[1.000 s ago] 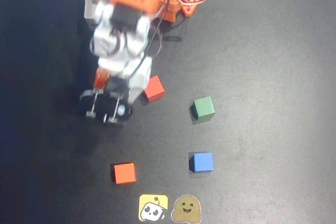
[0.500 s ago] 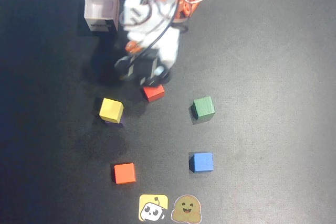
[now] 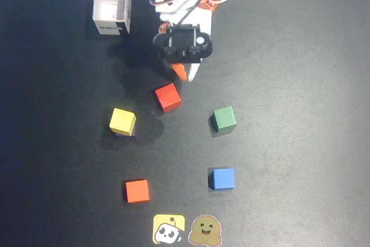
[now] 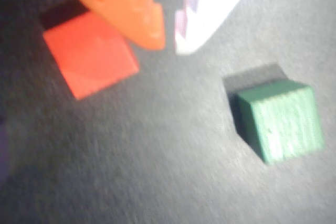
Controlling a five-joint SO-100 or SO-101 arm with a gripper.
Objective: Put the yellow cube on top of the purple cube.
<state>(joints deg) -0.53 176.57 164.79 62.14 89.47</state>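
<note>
So the arm's pulled back toward the far edge of the table since half a second ago, off the stack. The gripper [image 4: 169, 43] is empty, tips nearly together with a thin gap in the wrist view.

That leaves the yellow cube [image 3: 122, 121] sitting on the purple cube [image 3: 125, 134], left of the table's middle; only a purple sliver peeks out underneath. Looks done to me.

The table [image 3: 300, 85] is a flat black mat. White box [image 3: 111, 10] is by the far edge, and the red cube [image 3: 167, 97] and green cube [image 3: 224, 118] sit mid-table.
</note>
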